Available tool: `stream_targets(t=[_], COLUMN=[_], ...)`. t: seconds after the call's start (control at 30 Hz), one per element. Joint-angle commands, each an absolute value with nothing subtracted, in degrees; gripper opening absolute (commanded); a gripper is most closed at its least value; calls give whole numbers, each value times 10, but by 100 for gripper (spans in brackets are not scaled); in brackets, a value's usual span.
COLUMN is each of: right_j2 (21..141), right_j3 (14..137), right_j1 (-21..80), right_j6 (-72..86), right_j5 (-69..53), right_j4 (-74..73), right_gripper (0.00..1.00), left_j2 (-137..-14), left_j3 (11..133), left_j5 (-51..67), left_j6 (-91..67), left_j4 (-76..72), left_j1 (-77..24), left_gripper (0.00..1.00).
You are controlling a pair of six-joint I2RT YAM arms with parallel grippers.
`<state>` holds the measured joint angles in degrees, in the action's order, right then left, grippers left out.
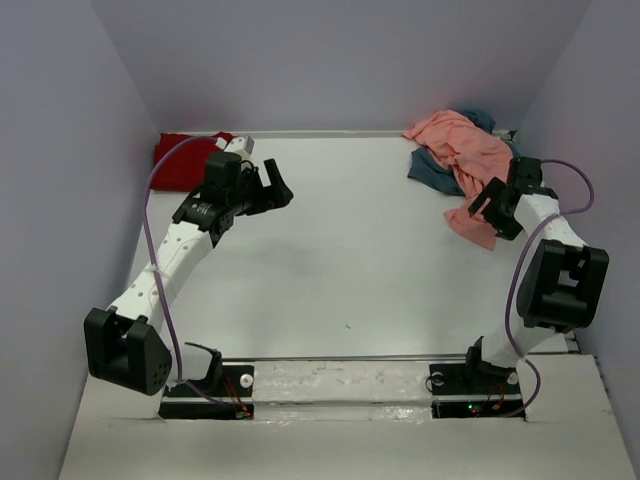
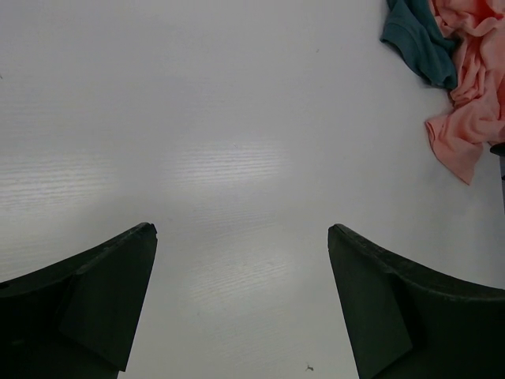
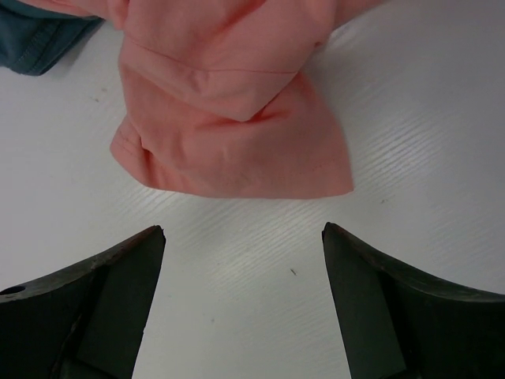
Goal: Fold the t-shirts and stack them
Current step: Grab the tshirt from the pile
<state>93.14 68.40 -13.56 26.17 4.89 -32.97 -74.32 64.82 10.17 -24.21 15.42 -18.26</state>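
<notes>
A crumpled salmon-pink t-shirt [image 1: 455, 150] lies at the table's far right, partly on top of a teal-blue t-shirt [image 1: 430, 170]. A dark red t-shirt [image 1: 180, 162] sits folded in the far left corner, behind the left arm. My right gripper [image 1: 483, 203] hovers open just short of the pink shirt's near hem [image 3: 237, 170]; in its wrist view the gripper [image 3: 243, 229] has only bare table between its fingers. My left gripper [image 1: 283, 187] is open over bare table, pointing right. Its wrist view [image 2: 241, 230] shows the teal shirt [image 2: 418, 39] and the pink shirt [image 2: 473, 103] far off.
The white table [image 1: 350, 260] is walled at the back and both sides. Both arm bases sit on the rail at the near edge. A purple cable loops along each arm.
</notes>
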Motion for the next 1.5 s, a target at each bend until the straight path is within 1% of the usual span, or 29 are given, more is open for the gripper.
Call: stream_targets(t=[0.0, 0.2, 0.4, 0.53, 0.73, 0.93, 1.0, 1.03, 1.07, 1.17, 1.2, 1.27, 1.33, 1.4, 1.43, 1.47], right_j2=[955, 979, 979, 989, 991, 1012, 1018, 1020, 1022, 1040, 1043, 1049, 1050, 1052, 1053, 1053], right_j3=[691, 675, 646, 640, 631, 636, 636, 636, 636, 641, 642, 640, 641, 643, 644, 644], right_j1=[-135, -135, -135, -155, -161, -173, -173, -173, -173, -173, -173, -173, -173, -173, -173, -173], right_j6=[277, 278, 273, 273, 268, 268, 266, 267, 267, 268, 269, 270, 269, 268, 268, 268], right_j5=[55, 76, 98, 103, 112, 107, 104, 103, 102, 98, 93, 90, 88, 89, 89, 89], right_j4=[-304, -302, -280, -277, -260, -253, -248, -243, -241, -236, -233, -224, -221, -221, -221, -221], right_gripper=[89, 86, 87, 86, 81, 80, 78, 77, 72, 67, 63, 49, 48, 42, 37, 34], left_j2=[-740, -738, -744, -751, -758, -763, -765, -764, -766, -766, -765, -763, -761, -759, -758, -758], left_j3=[682, 679, 680, 686, 690, 695, 698, 700, 700, 700, 699, 697, 695, 694, 693, 693], left_j5=[109, 106, 107, 110, 111, 109, 105, 105, 103, 101, 101, 100, 99, 98, 98, 98], left_j6=[-229, -231, -233, -235, -234, -230, -228, -227, -227, -229, -230, -231, -234, -235, -235, -236], left_j4=[158, 155, 156, 156, 157, 163, 168, 169, 170, 174, 175, 177, 178, 180, 179, 179], left_j1=[-179, -179, -178, -178, -178, -178, -178, -178, -178, -178, -178, -178, -178, -178, -178, -178], left_gripper=[99, 99, 99, 99, 99, 99, 99, 99, 99, 99, 99, 99, 99, 99, 99, 99])
